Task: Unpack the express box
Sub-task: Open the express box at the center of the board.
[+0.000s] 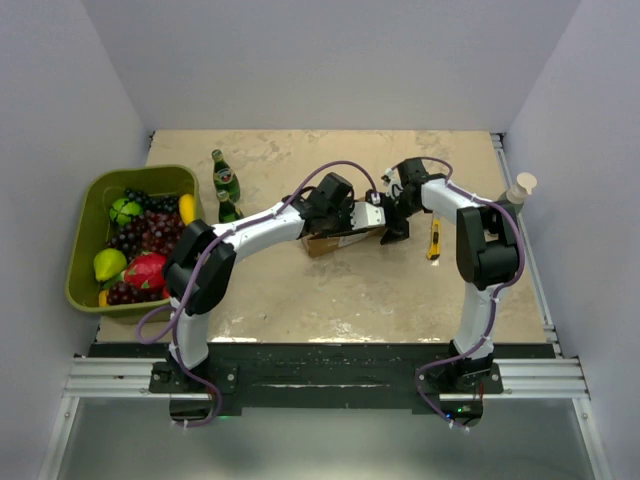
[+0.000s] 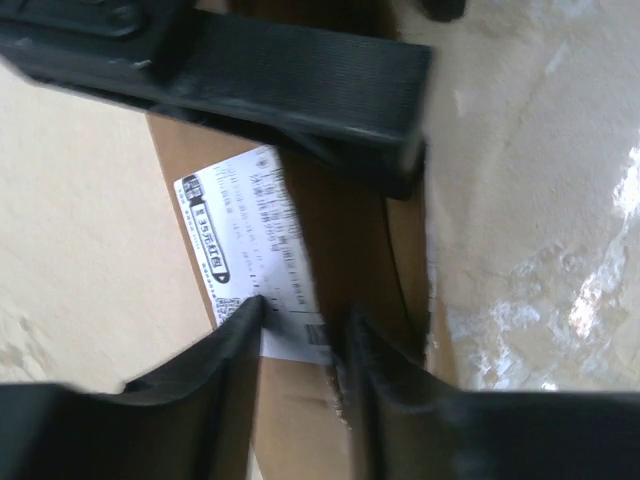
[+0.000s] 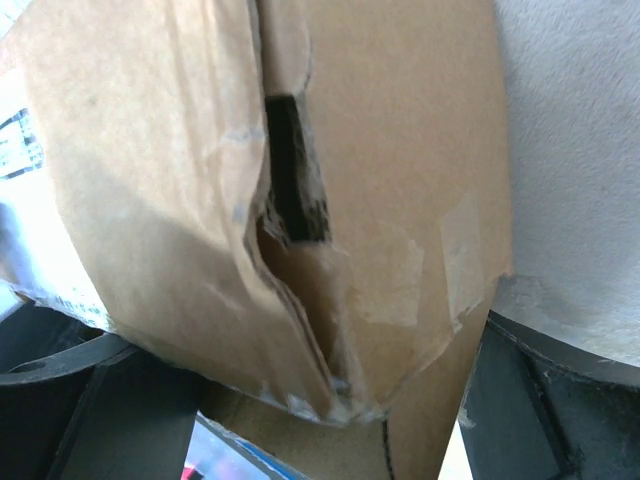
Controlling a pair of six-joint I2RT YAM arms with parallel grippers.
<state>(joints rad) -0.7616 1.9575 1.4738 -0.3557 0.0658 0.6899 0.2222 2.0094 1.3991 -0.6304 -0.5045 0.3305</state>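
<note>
I see the beige marbled tabletop (image 1: 400,300) spreading under both pincers. Well off to the left of the left pincer (image 2: 305,315) sits the olive-green plastic tub (image 1: 140,171), filled with fruit. The express box (image 1: 335,243), a long brown cardboard carton, lies mid-table directly beneath both pincers. The right pincer (image 3: 300,335) has its jaws wide around the box's end, and I cannot tell whether they press on its sides. The left pincer's fingers (image 2: 200,390) sit close together over the carton's top face, at the edge of its white printed label (image 2: 250,240). A narrow gap shows between them, and I cannot tell if they pinch anything. Two green glass bottles (image 1: 226,180) stand upright to the left of the left pincer, near the tub. A slim yellow utility knife (image 1: 434,240) lies just right of the right pincer.
</note>
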